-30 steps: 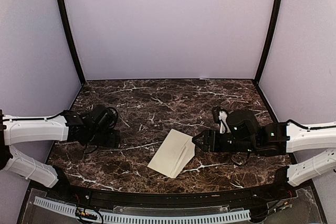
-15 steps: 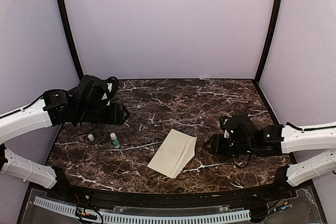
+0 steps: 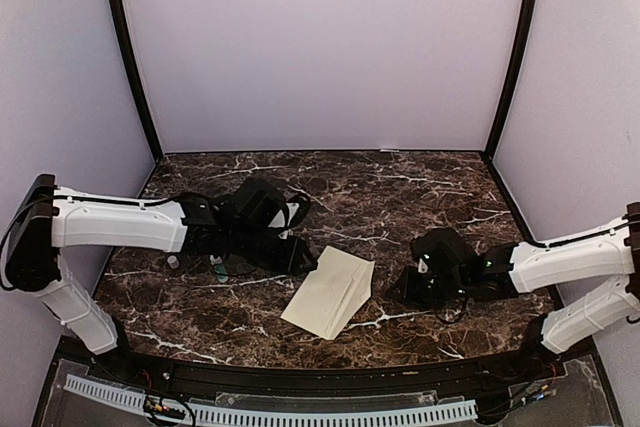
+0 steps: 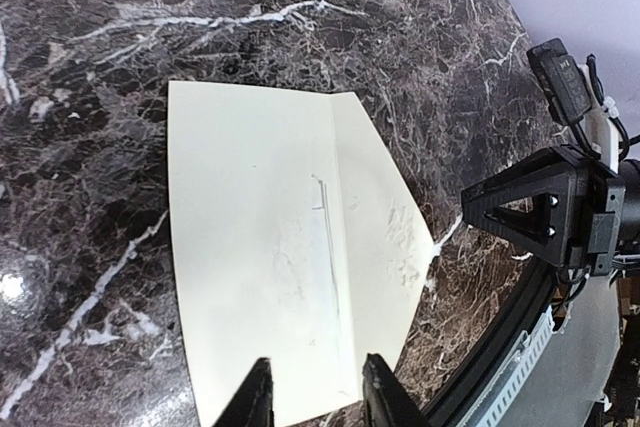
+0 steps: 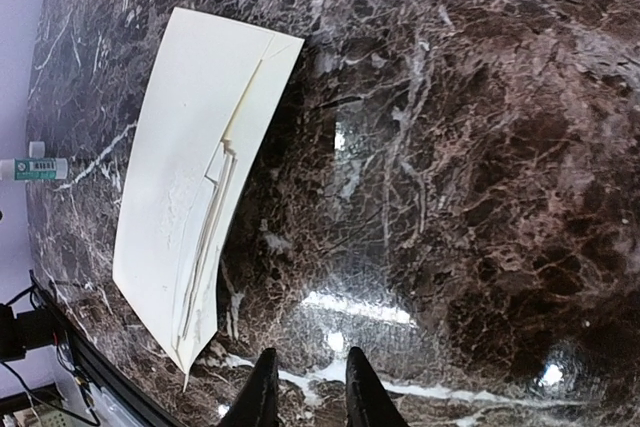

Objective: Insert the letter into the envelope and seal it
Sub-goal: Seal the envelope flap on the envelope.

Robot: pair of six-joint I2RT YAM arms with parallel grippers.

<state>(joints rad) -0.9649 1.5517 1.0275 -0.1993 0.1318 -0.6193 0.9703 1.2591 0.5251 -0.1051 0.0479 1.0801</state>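
The cream envelope [image 3: 322, 297] lies flat at the table's middle, its triangular flap [image 4: 385, 237] along the long side facing my right arm. The letter is hidden; no separate sheet shows. My left gripper [image 3: 300, 255] hovers at the envelope's upper left edge; in the left wrist view its jaws [image 4: 315, 399] stand apart over the envelope [image 4: 250, 247], holding nothing. My right gripper [image 3: 400, 289] sits low on the marble, just right of the envelope [image 5: 190, 177]. Its fingertips [image 5: 308, 392] have a narrow gap with only bare table between them.
A small glue stick [image 3: 218, 268] and its white cap [image 3: 173, 261] lie on the marble left of the envelope, beside my left arm. The stick also shows at the left edge of the right wrist view [image 5: 30, 169]. Lilac walls surround the table; a black rim [image 3: 320, 377] runs along the front.
My left arm swung from the left side over to the envelope, leaving the glue stick and cap on the table. My right gripper came down beside the envelope's right edge. Both jaws narrowed.
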